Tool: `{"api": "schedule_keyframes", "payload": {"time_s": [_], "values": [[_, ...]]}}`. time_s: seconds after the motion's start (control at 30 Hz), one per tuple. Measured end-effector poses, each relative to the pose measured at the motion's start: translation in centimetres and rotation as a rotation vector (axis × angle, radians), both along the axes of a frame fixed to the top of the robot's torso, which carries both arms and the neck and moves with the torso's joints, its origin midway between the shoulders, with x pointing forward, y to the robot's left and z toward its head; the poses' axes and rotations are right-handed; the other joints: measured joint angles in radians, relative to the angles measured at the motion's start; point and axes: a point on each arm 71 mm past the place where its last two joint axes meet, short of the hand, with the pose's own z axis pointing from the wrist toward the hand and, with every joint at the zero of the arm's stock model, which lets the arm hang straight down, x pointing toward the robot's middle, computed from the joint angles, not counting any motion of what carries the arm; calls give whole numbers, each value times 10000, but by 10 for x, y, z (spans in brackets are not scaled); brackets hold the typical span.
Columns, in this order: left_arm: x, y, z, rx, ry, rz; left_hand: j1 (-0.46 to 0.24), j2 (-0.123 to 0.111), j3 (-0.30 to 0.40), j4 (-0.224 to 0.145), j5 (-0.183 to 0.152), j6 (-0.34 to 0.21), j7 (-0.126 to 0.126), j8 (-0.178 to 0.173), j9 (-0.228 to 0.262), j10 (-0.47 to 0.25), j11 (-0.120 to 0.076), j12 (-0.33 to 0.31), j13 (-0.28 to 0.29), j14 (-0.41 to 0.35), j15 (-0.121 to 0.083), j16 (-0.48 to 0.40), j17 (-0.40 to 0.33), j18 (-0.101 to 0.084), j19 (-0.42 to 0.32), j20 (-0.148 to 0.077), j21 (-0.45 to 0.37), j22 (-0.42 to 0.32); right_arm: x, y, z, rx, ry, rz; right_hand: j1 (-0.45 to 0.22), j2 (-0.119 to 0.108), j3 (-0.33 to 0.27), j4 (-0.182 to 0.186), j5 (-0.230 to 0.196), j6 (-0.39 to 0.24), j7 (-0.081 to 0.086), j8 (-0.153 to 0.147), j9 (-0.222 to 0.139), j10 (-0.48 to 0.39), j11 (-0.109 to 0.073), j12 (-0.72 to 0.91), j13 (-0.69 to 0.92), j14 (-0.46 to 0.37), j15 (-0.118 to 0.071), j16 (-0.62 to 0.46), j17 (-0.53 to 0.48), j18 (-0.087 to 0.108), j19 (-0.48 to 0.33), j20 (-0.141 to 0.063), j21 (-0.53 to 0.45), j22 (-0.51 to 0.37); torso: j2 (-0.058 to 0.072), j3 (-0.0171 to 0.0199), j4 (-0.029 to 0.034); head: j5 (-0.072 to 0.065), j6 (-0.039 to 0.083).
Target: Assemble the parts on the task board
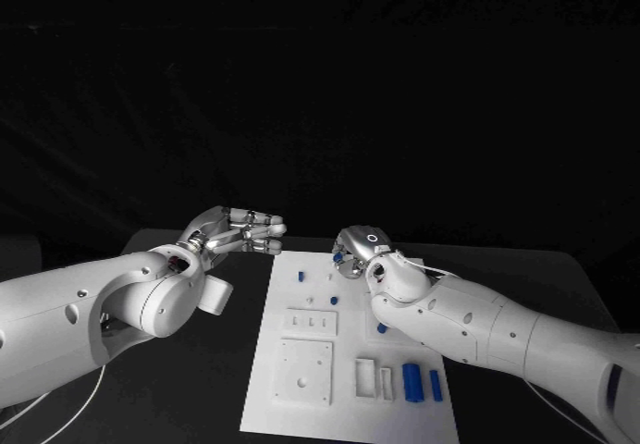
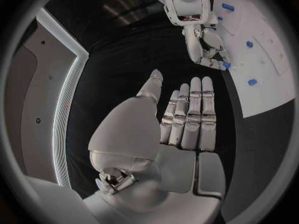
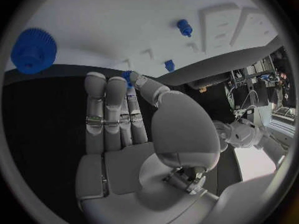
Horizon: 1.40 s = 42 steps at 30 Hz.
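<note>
One small blue part (image 3: 127, 76) sits pinched at my right silver hand (image 1: 358, 252) fingertips above the white plastic task board (image 1: 301, 324)'s far end, nearer than my open, empty left silver hand (image 1: 240, 231).

Left arm enters from the left, forearm angled up toward the middle. Left hand (image 1: 240, 231) raised, palm empty, fingers (image 2: 190, 115) straight and side by side, thumb a little apart.

Right arm enters from the right, reaching forward and inward. Right hand (image 1: 358, 250) lowered, fingers (image 3: 112, 112) extended close together, thumb bent across to the fingertips, pinching a small blue part (image 3: 127, 76).

Hands near each other, not touching.
</note>
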Motion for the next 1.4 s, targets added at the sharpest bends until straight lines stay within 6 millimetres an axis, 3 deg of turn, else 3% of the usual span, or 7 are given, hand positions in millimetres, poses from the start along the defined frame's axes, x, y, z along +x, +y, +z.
{"api": "schedule_keyframes", "payload": {"time_s": [0.3,0.7,1.2,1.4], "values": [[0,-1,2,3,-29,-34,0,0,0,0,0,0,0,0,0,0,0,0,0,0,0,0,1,0,0,0,0,1,1,2,-2,-35,26,30,-1,-2,-1,-1,-7,-12,12,-2,4,-12,11,-20,-4,0,0,0,-1,-9,25,25,-73,39,35,-7,14,34,12],[0,-3,3,17,-43,-86,0,0,0,0,0,0,0,0,2,0,0,0,0,0,0,0,0,0,0,0,0,2,2,5,-4,-92,68,60,-2,-3,-14,-13,43,-19,14,-11,6,-16,15,-31,-3,0,0,-1,-2,-25,35,34,-206,119,52,-15,22,184,-21],[0,-5,5,36,-51,-121,40,40,0,0,0,0,0,0,5,0,0,0,0,0,0,0,-2,0,0,0,0,2,3,6,-6,-103,138,87,-30,-31,-16,-14,43,-44,22,0,7,-33,32,-37,3,0,0,-112,-32,-69,71,69,-640,209,71,-29,16,229,-73],[0,-5,5,41,-59,-128,40,40,0,-1,0,0,0,0,5,0,0,0,0,0,0,0,-3,0,-1,0,0,3,4,6,-8,-71,220,91,-135,-138,-333,54,83,-557,143,61,-7,-632,245,30,33,-13,57,-241,-112,47,110,108,-1234,30,71,-35,0,242,-58]]}}
